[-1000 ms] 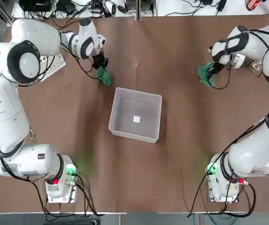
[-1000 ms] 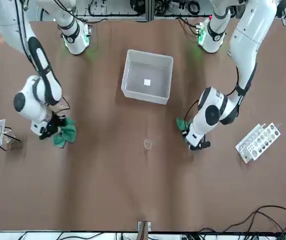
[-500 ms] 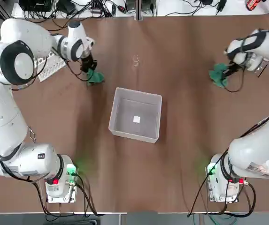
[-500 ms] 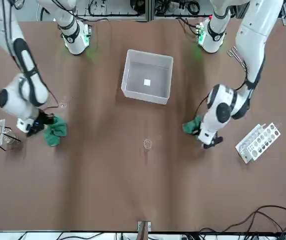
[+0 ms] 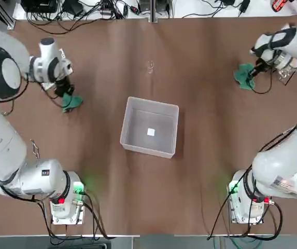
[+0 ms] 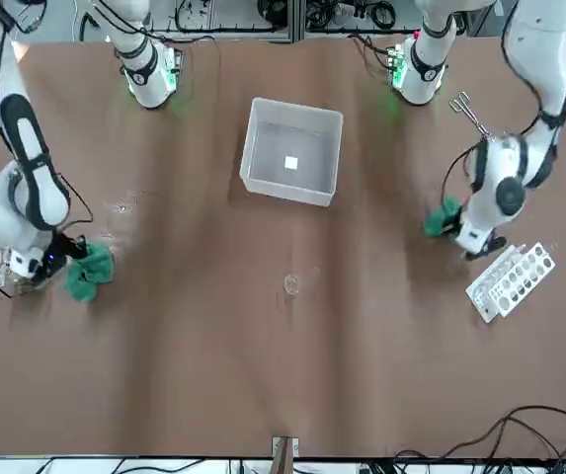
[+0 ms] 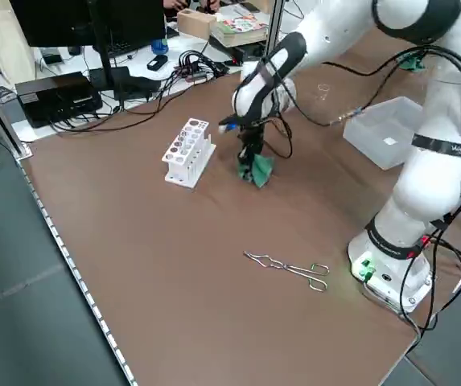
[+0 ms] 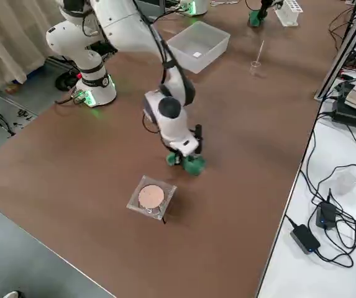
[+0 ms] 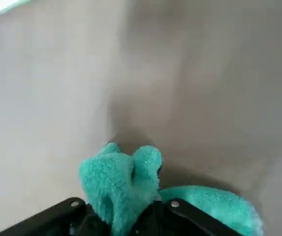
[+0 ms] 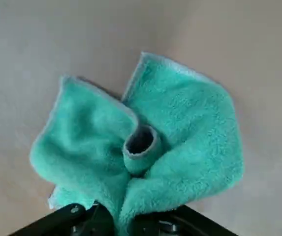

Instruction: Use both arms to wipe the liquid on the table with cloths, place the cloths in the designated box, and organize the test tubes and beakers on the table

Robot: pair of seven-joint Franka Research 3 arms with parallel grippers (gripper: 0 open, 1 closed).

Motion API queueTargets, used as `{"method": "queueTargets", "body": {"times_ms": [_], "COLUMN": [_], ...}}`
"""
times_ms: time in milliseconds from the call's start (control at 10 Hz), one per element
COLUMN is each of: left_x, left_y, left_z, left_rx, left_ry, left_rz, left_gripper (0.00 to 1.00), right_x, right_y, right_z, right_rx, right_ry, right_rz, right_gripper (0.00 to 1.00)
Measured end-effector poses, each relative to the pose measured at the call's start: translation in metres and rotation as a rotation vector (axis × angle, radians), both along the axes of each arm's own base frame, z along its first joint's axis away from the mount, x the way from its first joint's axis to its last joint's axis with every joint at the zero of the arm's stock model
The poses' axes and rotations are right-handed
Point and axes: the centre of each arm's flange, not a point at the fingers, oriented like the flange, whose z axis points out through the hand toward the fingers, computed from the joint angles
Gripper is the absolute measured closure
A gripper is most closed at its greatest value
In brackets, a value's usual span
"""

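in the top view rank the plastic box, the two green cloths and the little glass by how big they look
1. box, clearly largest
2. left gripper's cloth and right gripper's cloth: look about alike, no ranking
3. small glass, smallest

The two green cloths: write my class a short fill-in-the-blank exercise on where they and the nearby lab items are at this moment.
1. Each gripper, the left gripper and the right gripper, is shut on a green ____.
2. The box in the middle of the table holds ____ of the cloths.
3. In the front view, the white test tube rack lies beside the ____ arm's cloth.
4. Metal tongs lie near the ____ arm's base.

Missing words: cloth; none; left; left
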Motion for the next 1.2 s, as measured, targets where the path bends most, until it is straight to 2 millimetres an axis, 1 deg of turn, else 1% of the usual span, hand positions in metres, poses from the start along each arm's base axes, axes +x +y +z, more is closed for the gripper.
{"method": "queueTargets", "body": {"times_ms": [100, 200, 300, 400, 500, 600, 700, 800, 900, 1000, 1100, 1200], "left_x": [-0.022, -0.043, -0.064, -0.08, -0.087, -0.088, -0.084, -0.077, -0.067, -0.058, -0.052, -0.048], "left_y": [0.03, 0.06, 0.091, 0.116, 0.129, 0.129, 0.117, 0.094, 0.056, 0.009, -0.044, -0.101], "left_z": [0.0, 0.0, 0.001, 0.006, 0.015, 0.029, 0.049, 0.078, 0.111, 0.142, 0.166, 0.182], "left_rx": [-0.002, -0.009, -0.019, -0.033, -0.046, -0.06, -0.08, -0.099, -0.1, -0.089, -0.101, -0.125], "left_ry": [0.01, 0.024, 0.036, 0.037, 0.027, 0.029, 0.046, 0.062, 0.075, 0.073, 0.048, 0.019], "left_rz": [0.002, -0.002, -0.008, -0.019, -0.033, -0.043, -0.062, -0.111, -0.19, -0.261, -0.313, -0.35], "left_gripper": [0.91, 0.91, 0.91, 0.91, 0.91, 0.91, 0.91, 0.91, 0.91, 0.91, 0.91, 0.91], "right_x": [0.008, 0.012, 0.011, 0.006, -0.003, -0.014, -0.027, -0.041, -0.054, -0.061, -0.058, -0.044], "right_y": [0.041, 0.08, 0.104, 0.106, 0.089, 0.053, 0.008, -0.038, -0.077, -0.105, -0.111, -0.089], "right_z": [0.0, -0.001, -0.002, -0.004, -0.007, -0.009, -0.011, -0.011, -0.009, -0.006, -0.001, 0.006], "right_rx": [0.004, 0.022, 0.045, 0.066, 0.089, 0.116, 0.144, 0.151, 0.132, 0.103, 0.1, 0.126], "right_ry": [0.017, 0.044, 0.08, 0.132, 0.191, 0.221, 0.221, 0.207, 0.19, 0.169, 0.161, 0.18], "right_rz": [-0.008, -0.025, -0.034, -0.044, -0.071, -0.092, -0.104, -0.114, -0.116, -0.103, -0.076, -0.043], "right_gripper": [0.92, 0.92, 0.91, 0.91, 0.91, 0.91, 0.91, 0.91, 0.91, 0.91, 0.91, 0.91]}}
